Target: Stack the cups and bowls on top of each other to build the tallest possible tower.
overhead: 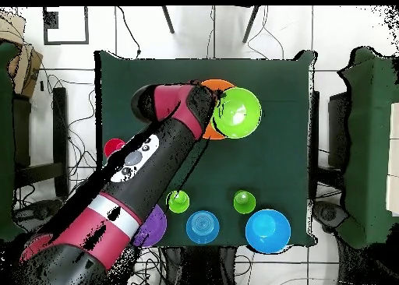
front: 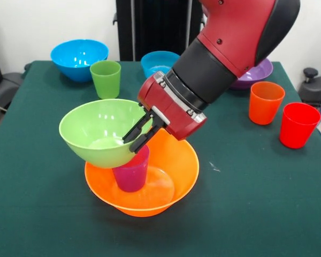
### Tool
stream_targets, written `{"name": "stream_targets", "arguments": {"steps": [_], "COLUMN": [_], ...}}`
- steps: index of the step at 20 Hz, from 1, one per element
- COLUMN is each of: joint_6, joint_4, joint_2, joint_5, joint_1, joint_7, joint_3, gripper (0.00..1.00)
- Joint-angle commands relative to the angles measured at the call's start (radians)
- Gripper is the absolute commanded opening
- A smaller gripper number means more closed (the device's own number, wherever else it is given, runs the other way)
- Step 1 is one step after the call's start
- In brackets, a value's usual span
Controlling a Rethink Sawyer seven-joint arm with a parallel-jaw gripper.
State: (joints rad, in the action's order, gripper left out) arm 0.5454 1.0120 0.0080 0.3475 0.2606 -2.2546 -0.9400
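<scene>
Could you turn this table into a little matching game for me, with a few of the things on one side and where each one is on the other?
Things:
1. purple cup
2. green bowl
3. red cup
4. gripper

Places:
A. standing alone on the table, beside the orange cup
B. inside the orange bowl
C. at the green bowl's rim
D. held in the air over the orange bowl

Pairs: 1-B, 2-D, 3-A, 4-C
</scene>
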Motion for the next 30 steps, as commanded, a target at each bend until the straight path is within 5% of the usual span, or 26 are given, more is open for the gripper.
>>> {"name": "stream_targets", "arguments": {"steps": [1,30], "joint_6": [-0.026,-0.04], "joint_4": [0.021,0.054], "joint_2": [-0.035,-0.018], "joint_5": [0.021,0.053], "joint_1": [-0.007,0.039], "joint_7": [-0.156,-0.213], "joint_3": [0.144,0.126], "gripper": [0.0,0.0]}}
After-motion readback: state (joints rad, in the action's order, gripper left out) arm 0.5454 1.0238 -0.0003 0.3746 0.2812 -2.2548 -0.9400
